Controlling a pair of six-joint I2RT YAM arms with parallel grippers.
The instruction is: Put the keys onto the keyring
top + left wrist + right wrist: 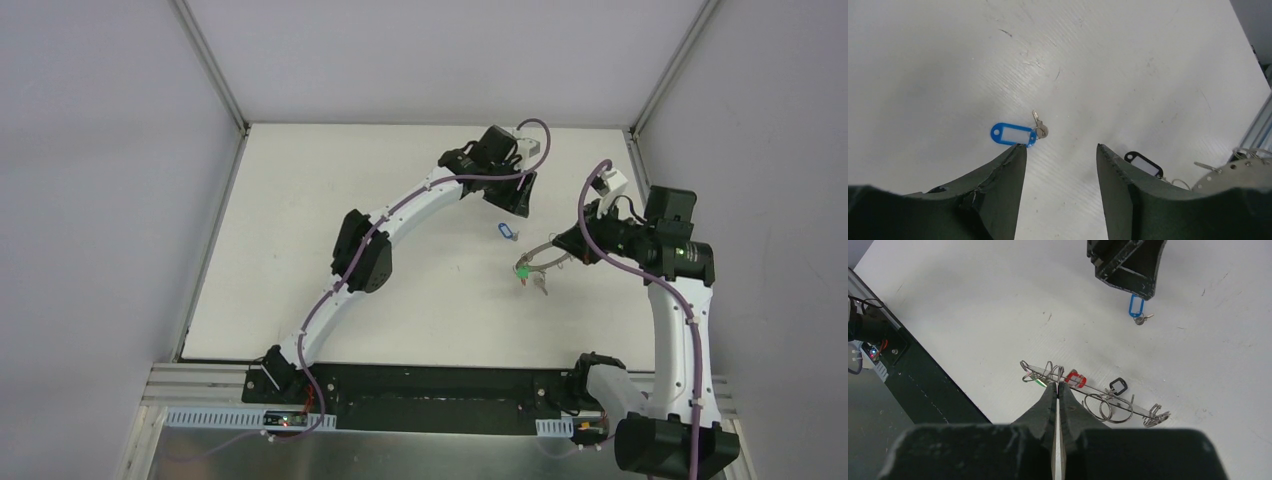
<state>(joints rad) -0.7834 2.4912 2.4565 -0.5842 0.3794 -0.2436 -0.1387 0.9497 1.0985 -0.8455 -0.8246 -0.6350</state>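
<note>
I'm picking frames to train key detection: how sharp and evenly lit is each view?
Top external: even, soft light, but the blue-tagged key and keyring are tiny, hardly resolved. Left wrist: key sharp, left gripper dark with little detail. Right wrist: keyring crisp edge-on, no glare, soft shadows only.

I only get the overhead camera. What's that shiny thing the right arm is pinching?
Observer: Its wrist camera shows the right gripper shut on the rim of the keyring, seen edge-on.
Operator: I see a green tag there. Anything else on it?
Observer: Yes, a red tag and a black tag show along the ring too.
Operator: Is the other arm holding the blue one?
Observer: No. The left gripper is open, and the blue-tagged key lies on the table just beyond its fingertips.
</note>
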